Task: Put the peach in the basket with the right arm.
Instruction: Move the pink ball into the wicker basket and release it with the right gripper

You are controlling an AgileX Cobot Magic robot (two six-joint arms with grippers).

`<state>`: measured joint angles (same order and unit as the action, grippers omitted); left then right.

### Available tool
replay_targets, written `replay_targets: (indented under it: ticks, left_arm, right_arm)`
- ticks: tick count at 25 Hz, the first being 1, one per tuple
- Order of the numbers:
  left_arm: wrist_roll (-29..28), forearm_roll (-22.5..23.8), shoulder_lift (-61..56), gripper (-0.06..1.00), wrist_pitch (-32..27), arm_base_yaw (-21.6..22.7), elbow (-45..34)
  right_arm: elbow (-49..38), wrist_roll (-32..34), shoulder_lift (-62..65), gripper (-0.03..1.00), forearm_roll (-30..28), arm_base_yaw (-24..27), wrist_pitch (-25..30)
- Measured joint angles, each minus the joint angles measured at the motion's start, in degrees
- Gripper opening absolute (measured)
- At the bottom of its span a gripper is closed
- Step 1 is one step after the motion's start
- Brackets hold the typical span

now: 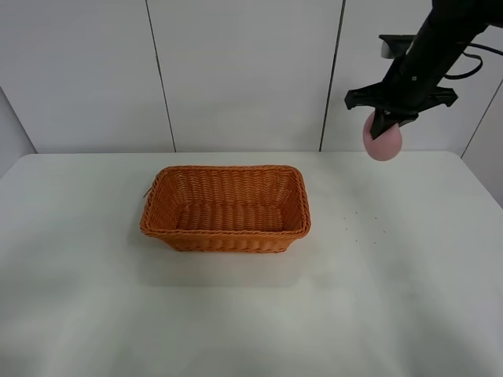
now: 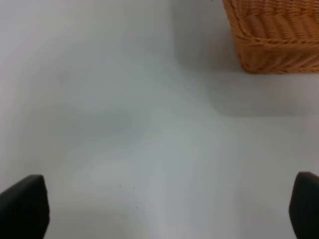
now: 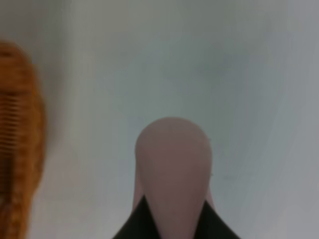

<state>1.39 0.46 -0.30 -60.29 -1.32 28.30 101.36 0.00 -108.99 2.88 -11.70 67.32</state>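
The pink peach (image 1: 383, 142) hangs high above the table at the far right, held by my right gripper (image 1: 385, 126), which is shut on it. In the right wrist view the peach (image 3: 173, 169) fills the middle between the black fingers (image 3: 134, 226), with the basket (image 3: 17, 139) blurred at the edge. The orange-brown wicker basket (image 1: 226, 207) sits mid-table, well to the left of and below the peach, and holds nothing. My left gripper (image 2: 164, 209) is open over bare table, with a corner of the basket (image 2: 274, 35) ahead of it; the left arm is outside the exterior high view.
The white table (image 1: 393, 298) spreads around the basket, with a white panelled wall (image 1: 236, 71) behind it. A few tiny dark specks (image 1: 357, 228) lie on the table right of the basket.
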Motion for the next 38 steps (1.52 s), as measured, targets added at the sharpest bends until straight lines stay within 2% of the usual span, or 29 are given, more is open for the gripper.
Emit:
replay_targets:
  ticks: [7,13,16,20,24,25,27,28,31,34,38]
  left_arm:
    - [0.0,0.0,0.0,0.99,0.0,0.0,0.0]
    - [0.0,0.0,0.0,0.99,0.0,0.0,0.0]
    - [0.0,0.0,0.0,0.99,0.0,0.0,0.0]
    - [0.0,0.0,0.0,0.99,0.0,0.0,0.0]
    - [0.0,0.0,0.0,0.99,0.0,0.0,0.0]
    - [0.0,0.0,0.0,0.99,0.0,0.0,0.0]
    - [0.0,0.0,0.0,0.99,0.0,0.0,0.0]
    - [0.0,0.0,0.0,0.99,0.0,0.0,0.0]
    - [0.0,0.0,0.0,0.99,0.0,0.0,0.0]
    - [0.0,0.0,0.0,0.99,0.0,0.0,0.0]
    - [0.0,0.0,0.0,0.99,0.0,0.0,0.0]
  right_arm:
    - [0.0,1.94,-0.06,0.0,0.05,-13.17,-3.35]
    - [0.06,2.91,-3.96,0.0,0.29,-22.1,-10.5]
    - [0.06,3.06,-8.25,0.0,0.29,-24.67,-15.98]
    - [0.06,3.19,-13.54,0.0,0.36,-25.33,-22.48]
    - [0.06,3.37,-16.9,0.02,-0.26,-25.33,-25.59]
    - [0.06,3.37,-17.96,0.05,-0.4,-25.33,-26.07]
    - [0.06,3.48,-19.01,0.16,-0.47,-25.33,-26.6]
    - [0.06,3.51,-19.49,0.33,-0.61,-25.33,-26.65]
    - [0.06,3.51,-19.42,0.59,-0.62,-25.33,-26.85]
    - [0.72,3.55,-19.42,0.66,-0.67,-25.33,-25.45]
    - [6.8,3.57,-19.29,0.68,-0.56,-25.16,-18.3]
